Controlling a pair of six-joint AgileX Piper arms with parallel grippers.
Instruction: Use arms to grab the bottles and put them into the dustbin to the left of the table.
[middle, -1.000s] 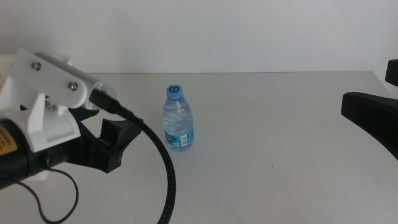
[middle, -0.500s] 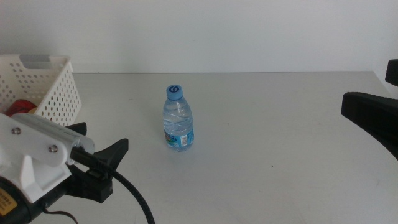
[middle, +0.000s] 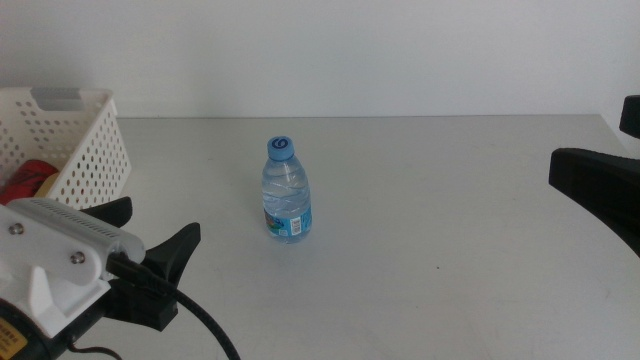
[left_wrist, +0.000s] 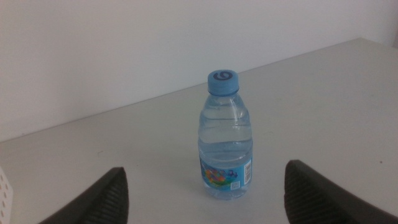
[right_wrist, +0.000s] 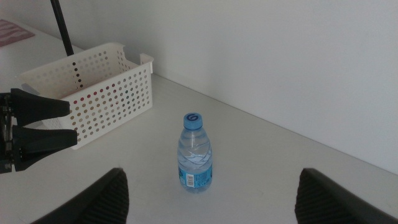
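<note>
A small blue-capped water bottle (middle: 287, 192) stands upright on the table (middle: 430, 230), left of its middle. My left gripper (middle: 150, 232) is low at the near left, open and empty, its fingers (left_wrist: 106, 199) spread either side of the bottle (left_wrist: 227, 140) and well short of it. The white perforated dustbin (middle: 70, 135) sits at the far left with a red can (middle: 28, 180) inside. My right gripper (middle: 600, 185) waits at the right edge, its fingers (right_wrist: 93, 199) open and far from the bottle (right_wrist: 196, 152).
A plain white wall runs behind the table. The dustbin (right_wrist: 93, 87) stands just behind the left gripper (right_wrist: 37, 127). The left arm's white housing (middle: 50, 270) and black cable fill the near left corner.
The left arm has drawn back and down toward the near left corner, uncovering the dustbin and the red can. The bottle and the right arm have not moved.
</note>
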